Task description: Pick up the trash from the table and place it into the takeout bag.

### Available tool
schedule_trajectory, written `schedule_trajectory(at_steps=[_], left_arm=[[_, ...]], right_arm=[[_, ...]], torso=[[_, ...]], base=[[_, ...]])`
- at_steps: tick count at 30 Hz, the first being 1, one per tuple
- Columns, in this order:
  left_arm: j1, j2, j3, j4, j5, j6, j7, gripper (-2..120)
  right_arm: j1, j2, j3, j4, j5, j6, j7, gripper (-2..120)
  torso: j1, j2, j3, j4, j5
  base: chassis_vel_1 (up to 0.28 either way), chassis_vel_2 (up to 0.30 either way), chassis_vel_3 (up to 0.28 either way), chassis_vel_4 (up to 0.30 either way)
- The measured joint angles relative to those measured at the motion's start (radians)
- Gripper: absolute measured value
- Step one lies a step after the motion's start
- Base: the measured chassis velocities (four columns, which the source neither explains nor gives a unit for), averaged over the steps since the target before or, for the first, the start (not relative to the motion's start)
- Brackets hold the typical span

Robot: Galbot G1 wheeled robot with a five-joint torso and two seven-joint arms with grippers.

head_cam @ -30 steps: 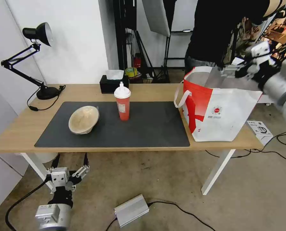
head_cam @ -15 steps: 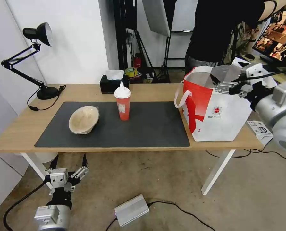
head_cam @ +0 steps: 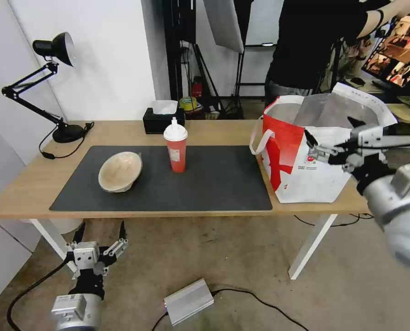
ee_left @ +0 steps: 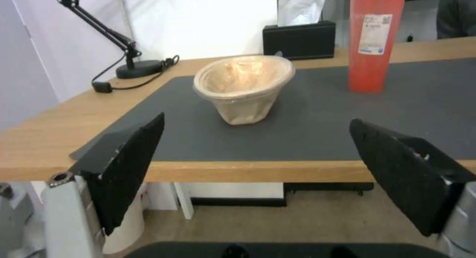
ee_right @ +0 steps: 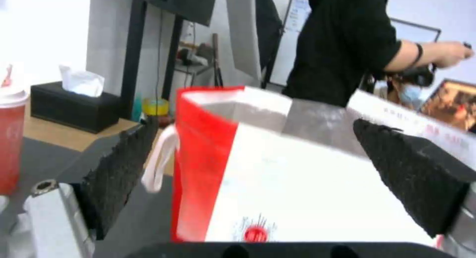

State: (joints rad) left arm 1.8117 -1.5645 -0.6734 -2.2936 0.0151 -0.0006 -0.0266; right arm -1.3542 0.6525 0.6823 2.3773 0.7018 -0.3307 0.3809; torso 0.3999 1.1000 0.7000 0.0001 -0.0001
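Trash still out: two pieces sit on the dark mat (head_cam: 168, 184), none in either hand.
Left hand (head_cam: 100, 239): parked low in front of the bench (head_cam: 21, 184), just above its edge height; fingers spread apart, nothing between them.
Beige pulp bowl (head_cam: 120, 171): tilted on the mat's left part, nearest the left hand, untouched.
Red-orange drink cup (head_cam: 175, 146): upright with its white domed lid, just right of the bowl and a little farther back.
Right hand (head_cam: 333, 138): raised in front of the takeout bag (head_cam: 315, 170), fingers wide apart and empty.
Takeout bag: standing open on the right end of the bench, foil lining showing; its contents cannot be seen from here.
Progress: judging by this, the bowl and cup remain to be bagged; whether anything is already inside cannot be told.
Black tissue box (head_cam: 161, 120): at the far edge, not part of the job.
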Motion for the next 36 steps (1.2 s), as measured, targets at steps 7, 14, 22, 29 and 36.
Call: schedule_trajectory(at_steps=[7, 14, 22, 29, 36], left_arm=[[-0.002, 0.001, 0.0, 0.003, 0.001, 0.0, 0.0, 100], [-0.003, -0.001, 0.002, 0.008, 0.001, 0.0, 0.0, 100], [-0.009, -0.002, 0.006, 0.018, 0.003, 0.0, 0.001, 100], [-0.008, -0.002, 0.005, 0.023, 0.004, 0.0, 0.001, 100], [-0.008, 0.001, 0.002, 0.023, 0.004, 0.0, 0.001, 100]], right_arm=[[-0.095, 0.095, -0.039, 0.022, -0.085, 0.04, 0.013, 100], [-0.187, 0.171, -0.109, 0.014, -0.19, 0.114, 0.021, 100], [-0.25, 0.223, -0.193, -0.018, -0.298, 0.195, 0.005, 100], [-0.268, 0.254, -0.249, -0.065, -0.362, 0.229, 0.003, 100], [-0.28, 0.277, -0.29, -0.106, -0.385, 0.25, 0.035, 100]], torso=[[0.0, 0.0, 0.0, 0.0, 0.0], [0.0, 0.0, 0.0, -0.0001, 0.0], [0.0, 0.0, 0.0, -0.0001, 0.0], [0.0, 0.0, 0.0, -0.0001, 0.0], [0.0, 0.0, 0.0, 0.0, 0.0001]], base=[[0.0, 0.0, 0.0, 0.0], [0.0, 0.0, 0.0, 0.0], [0.0, 0.0, 0.0, 0.0], [0.0, 0.0, 0.0, 0.0], [0.0, 0.0, 0.0, 0.0]])
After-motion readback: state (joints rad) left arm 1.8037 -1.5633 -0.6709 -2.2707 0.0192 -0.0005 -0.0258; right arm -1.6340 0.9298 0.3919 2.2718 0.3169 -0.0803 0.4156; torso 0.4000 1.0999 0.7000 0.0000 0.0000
